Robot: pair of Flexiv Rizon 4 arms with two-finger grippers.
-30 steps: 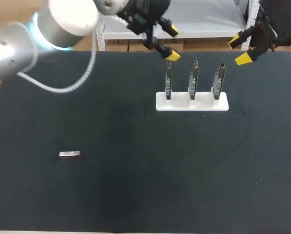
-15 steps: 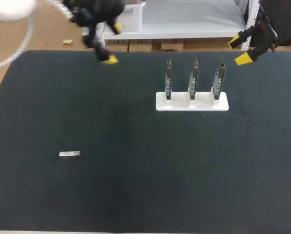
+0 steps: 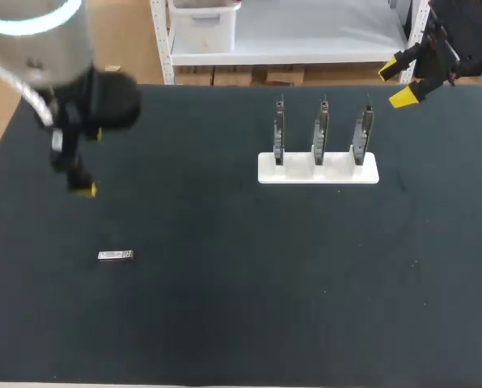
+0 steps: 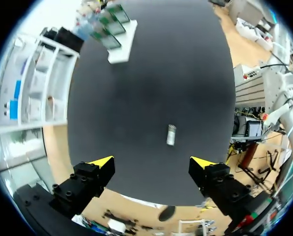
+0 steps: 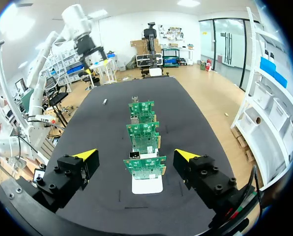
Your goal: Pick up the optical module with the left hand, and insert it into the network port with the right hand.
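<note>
Left gripper [image 4: 152, 162] has been swung from the port rack [image 3: 318, 168] toward the optical module [image 3: 116, 255]; fingers spread wide, pickup pending. Right gripper [image 3: 396, 85] unmoved, fingers wide.

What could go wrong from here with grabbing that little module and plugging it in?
The optical module is small and lies flat on the table, so the left gripper, its fingers open, may pinch it crooked or push it along. The three boards stand close together in the white holder, so the right gripper might knock a neighbour while inserting.
</note>
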